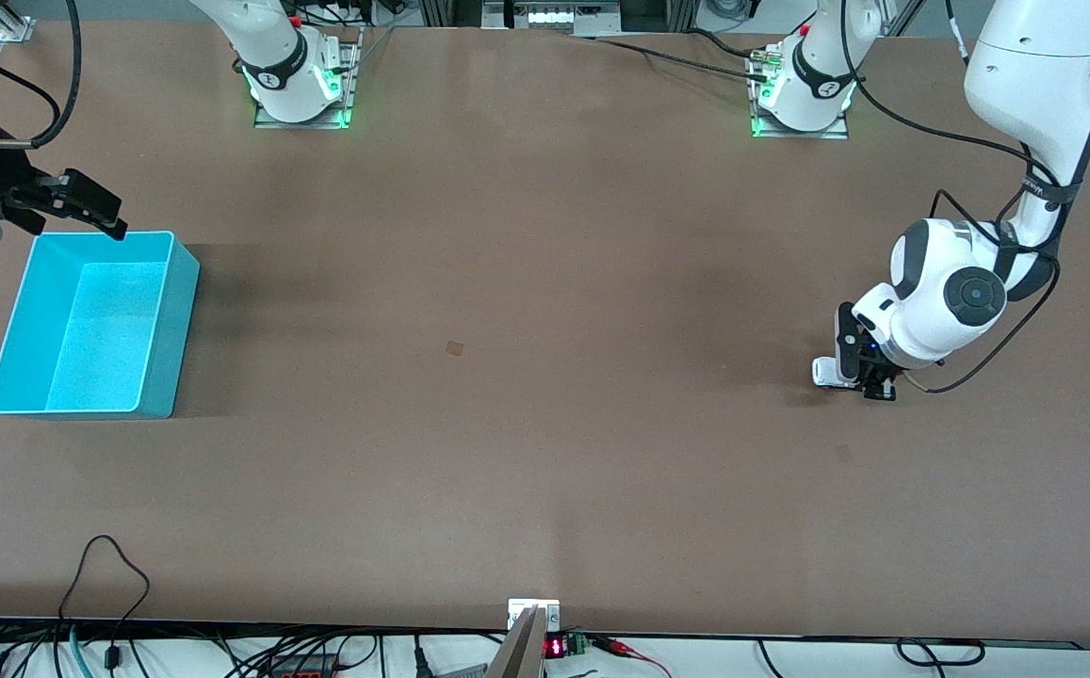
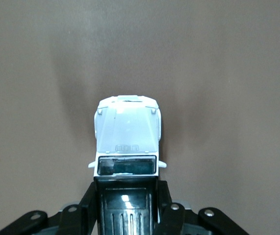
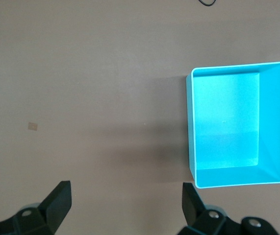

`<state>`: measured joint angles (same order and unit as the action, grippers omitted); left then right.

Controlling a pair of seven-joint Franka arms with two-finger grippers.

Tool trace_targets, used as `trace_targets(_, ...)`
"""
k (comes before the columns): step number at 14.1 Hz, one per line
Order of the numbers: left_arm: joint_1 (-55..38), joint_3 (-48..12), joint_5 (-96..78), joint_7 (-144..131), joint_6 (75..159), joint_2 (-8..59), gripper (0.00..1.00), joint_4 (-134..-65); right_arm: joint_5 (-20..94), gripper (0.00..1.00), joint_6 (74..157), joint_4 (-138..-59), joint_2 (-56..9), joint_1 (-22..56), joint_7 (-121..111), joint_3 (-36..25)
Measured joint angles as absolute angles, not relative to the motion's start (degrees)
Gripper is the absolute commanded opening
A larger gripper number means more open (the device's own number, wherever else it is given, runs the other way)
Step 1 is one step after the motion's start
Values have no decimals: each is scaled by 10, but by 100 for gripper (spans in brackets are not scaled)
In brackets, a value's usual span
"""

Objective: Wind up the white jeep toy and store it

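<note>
The white jeep toy (image 1: pixel 827 370) is at the left arm's end of the table, low at the table surface. My left gripper (image 1: pixel 860 379) is shut on it. In the left wrist view the jeep (image 2: pixel 127 134) shows its white hood, and its black roof sits between my left gripper's (image 2: pixel 126 203) black fingers (image 2: pixel 88 205). The cyan bin (image 1: pixel 172 330) stands empty at the right arm's end. My right gripper (image 1: pixel 83 202) is open and empty over the table beside the bin's corner. The right wrist view shows it open (image 3: pixel 125 200) with the bin (image 3: pixel 238 68) off to one side.
A small tan mark (image 1: pixel 455 348) lies on the brown table near the middle; it also shows in the right wrist view (image 3: pixel 32 126). Cables (image 1: pixel 111 584) and a small display (image 1: pixel 554 647) lie along the table's front edge. The arm bases stand at the back.
</note>
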<state>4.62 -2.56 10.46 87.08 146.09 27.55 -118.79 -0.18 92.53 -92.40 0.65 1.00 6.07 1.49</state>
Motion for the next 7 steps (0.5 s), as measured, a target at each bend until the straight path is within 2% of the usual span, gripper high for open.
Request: trace_targets(7,109,-24,105,924,1462,285,14,-1173,-2,100,925,-924,6,10,61,15)
